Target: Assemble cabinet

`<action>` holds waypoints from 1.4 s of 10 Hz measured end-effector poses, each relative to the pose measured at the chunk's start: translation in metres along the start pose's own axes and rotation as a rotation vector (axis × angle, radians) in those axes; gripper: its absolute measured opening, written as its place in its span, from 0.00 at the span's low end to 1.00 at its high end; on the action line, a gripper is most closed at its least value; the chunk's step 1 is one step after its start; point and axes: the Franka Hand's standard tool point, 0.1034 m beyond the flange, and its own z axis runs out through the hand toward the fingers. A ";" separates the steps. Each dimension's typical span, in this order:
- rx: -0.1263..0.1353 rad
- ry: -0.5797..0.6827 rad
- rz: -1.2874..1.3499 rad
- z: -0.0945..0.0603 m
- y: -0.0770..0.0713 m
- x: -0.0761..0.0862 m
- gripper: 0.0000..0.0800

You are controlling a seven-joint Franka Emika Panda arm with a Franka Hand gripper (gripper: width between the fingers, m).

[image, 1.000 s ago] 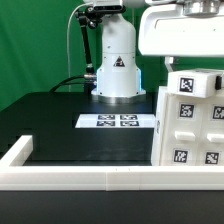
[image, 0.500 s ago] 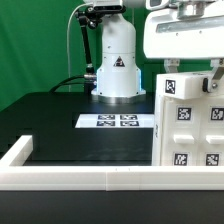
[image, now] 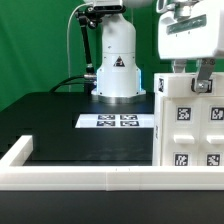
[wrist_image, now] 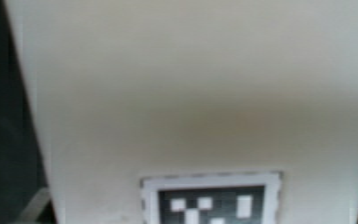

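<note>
The cabinet (image: 185, 130) is a matte white boxy body with small black-and-white tags, standing at the exterior view's right on the black table (image: 60, 125). My gripper (image: 188, 78) comes down from above onto its top part. One finger (image: 171, 66) lies against the top's far side and the other (image: 205, 82) against its near side, so the jaws are shut on the cabinet. In the wrist view a white cabinet face (wrist_image: 194, 90) fills the picture, with one tag (wrist_image: 208, 202) low on it. My fingertips just show there at the bottom corners.
The marker board (image: 118, 121) lies flat in the middle of the table in front of the arm's white base (image: 116, 70). A long white rail (image: 80, 178) edges the table's near side and turns back at the left corner (image: 20, 150).
My hand has shifted toward the exterior view's left. The cabinet's top part has turned with it, so its upper tag now shows differently. The jaws' width has not changed.
</note>
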 end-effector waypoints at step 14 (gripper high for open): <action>-0.039 -0.047 0.407 0.002 0.011 -0.003 1.00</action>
